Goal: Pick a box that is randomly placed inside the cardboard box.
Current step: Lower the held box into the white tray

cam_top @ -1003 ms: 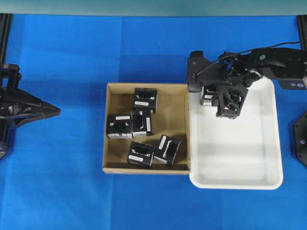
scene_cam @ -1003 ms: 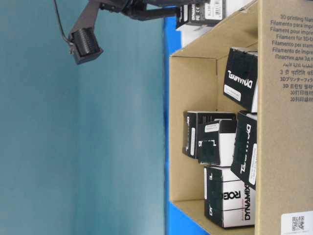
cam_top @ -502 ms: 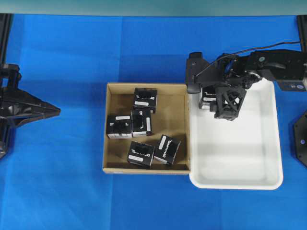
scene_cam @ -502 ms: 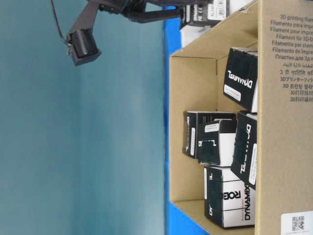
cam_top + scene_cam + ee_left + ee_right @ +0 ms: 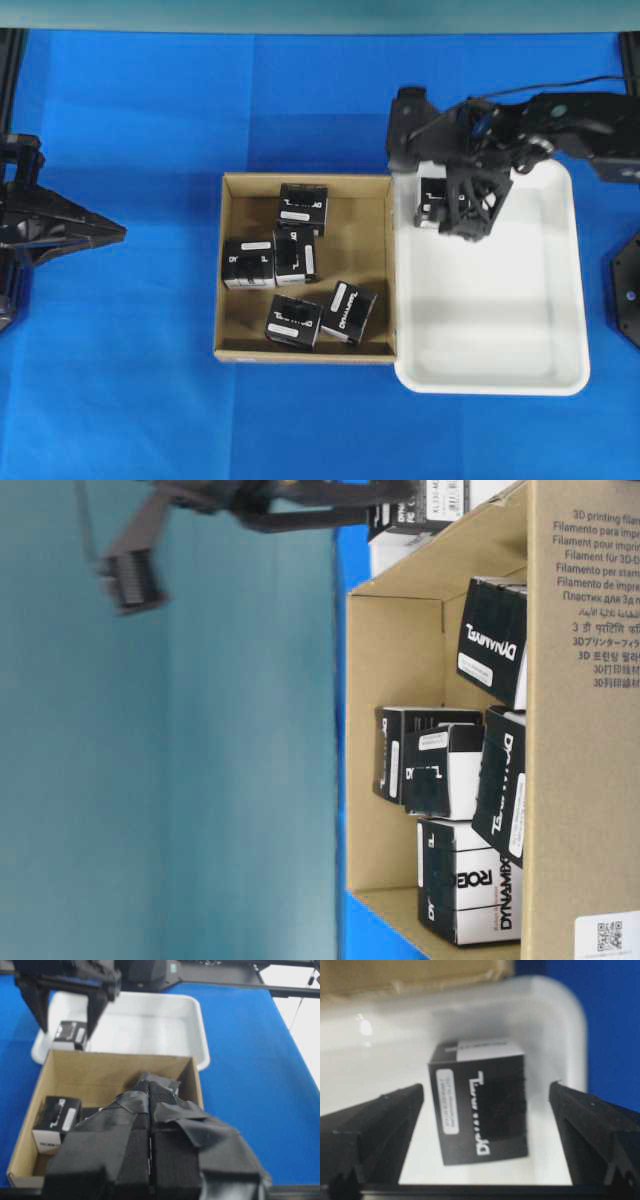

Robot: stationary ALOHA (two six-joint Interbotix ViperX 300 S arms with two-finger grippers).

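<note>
The brown cardboard box (image 5: 222,300) sits mid-table and holds several black boxes, such as one (image 5: 303,208) at its far wall and one (image 5: 348,311) near its front. One more black box (image 5: 430,200) lies in the far-left corner of the white tray (image 5: 490,385). My right gripper (image 5: 450,205) hovers over that box with its jaws open. In the right wrist view the box (image 5: 480,1105) lies between the fingers (image 5: 385,1120), touching neither. My left gripper (image 5: 118,233) is shut and empty, well left of the cardboard box, and points at it (image 5: 115,1067).
The white tray (image 5: 150,1025) stands against the cardboard box's right wall and holds only that one black box (image 5: 70,1034). Blue table surface (image 5: 130,380) surrounds both containers. Black frame parts stand at the table's left and right edges.
My right gripper has shifted left toward the tray's far-left corner, and its wrist has risen. The black box in the tray has stayed in place. The left arm has not moved.
</note>
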